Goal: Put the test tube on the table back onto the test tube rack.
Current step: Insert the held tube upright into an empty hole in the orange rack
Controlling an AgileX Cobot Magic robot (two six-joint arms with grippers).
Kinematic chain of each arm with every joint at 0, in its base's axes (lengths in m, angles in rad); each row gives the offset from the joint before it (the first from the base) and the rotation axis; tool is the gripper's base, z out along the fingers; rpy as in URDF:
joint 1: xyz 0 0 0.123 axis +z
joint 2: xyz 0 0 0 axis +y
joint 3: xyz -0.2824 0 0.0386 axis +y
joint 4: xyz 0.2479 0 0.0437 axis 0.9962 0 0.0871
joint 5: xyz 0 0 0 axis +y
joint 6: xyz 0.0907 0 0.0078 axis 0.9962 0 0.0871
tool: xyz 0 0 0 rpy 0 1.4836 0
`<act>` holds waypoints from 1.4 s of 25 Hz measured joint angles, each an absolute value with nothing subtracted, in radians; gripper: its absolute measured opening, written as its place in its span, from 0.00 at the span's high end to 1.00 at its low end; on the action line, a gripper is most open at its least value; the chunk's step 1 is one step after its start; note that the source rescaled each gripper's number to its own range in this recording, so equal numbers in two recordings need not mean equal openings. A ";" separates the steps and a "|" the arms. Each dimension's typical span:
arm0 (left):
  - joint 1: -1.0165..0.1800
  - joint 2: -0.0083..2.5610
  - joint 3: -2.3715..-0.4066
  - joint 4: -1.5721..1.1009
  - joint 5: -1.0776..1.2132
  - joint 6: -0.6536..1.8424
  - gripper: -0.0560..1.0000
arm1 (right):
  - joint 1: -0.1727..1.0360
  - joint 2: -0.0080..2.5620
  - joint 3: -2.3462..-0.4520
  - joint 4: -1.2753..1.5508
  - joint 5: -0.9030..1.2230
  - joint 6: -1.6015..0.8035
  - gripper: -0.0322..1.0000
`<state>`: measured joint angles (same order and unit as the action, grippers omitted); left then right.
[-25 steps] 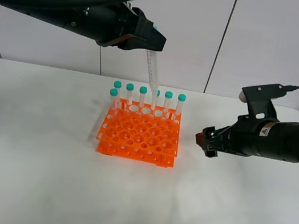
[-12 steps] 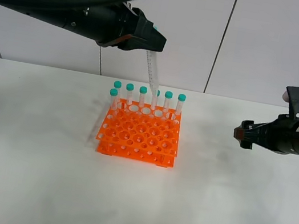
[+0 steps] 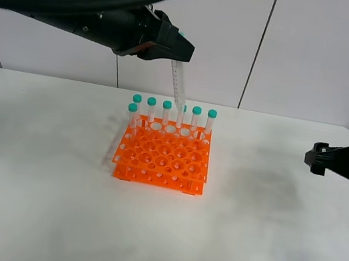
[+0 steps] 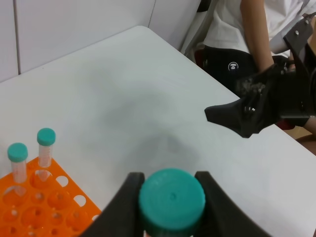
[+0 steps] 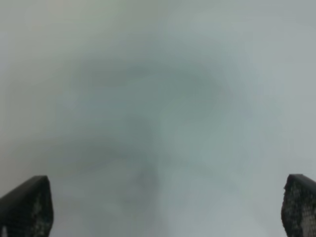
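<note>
Firmly, left end effector (image 3: 180, 50) clamps the test tube (image 3: 179, 89).

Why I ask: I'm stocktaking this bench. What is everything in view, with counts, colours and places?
held tube: one, clear with teal cap, tilted over the rack's back row
racked tubes: seven, clear with teal caps, six in the back row, one just in front at its left end
rack: one, orange, mid-table
table: one, white, under everything
wall: white panels, behind the table
person: one, white top, dark trousers, beyond the table's edge
left gripper: one, black, shut on the held tube's cap
right gripper: one, black, open and empty, near the table's right edge
</note>
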<state>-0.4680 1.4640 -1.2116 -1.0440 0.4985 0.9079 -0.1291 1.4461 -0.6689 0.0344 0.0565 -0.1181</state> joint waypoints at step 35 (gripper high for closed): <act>-0.468 1.464 -1.212 -1.044 0.536 0.946 0.94 | -0.027 0.747 -0.783 0.073 0.618 -0.172 0.00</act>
<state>-0.4680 1.4640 -1.2116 -1.0440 0.5357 0.9462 -0.0273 0.7469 -0.7834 0.0728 0.6178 -0.1725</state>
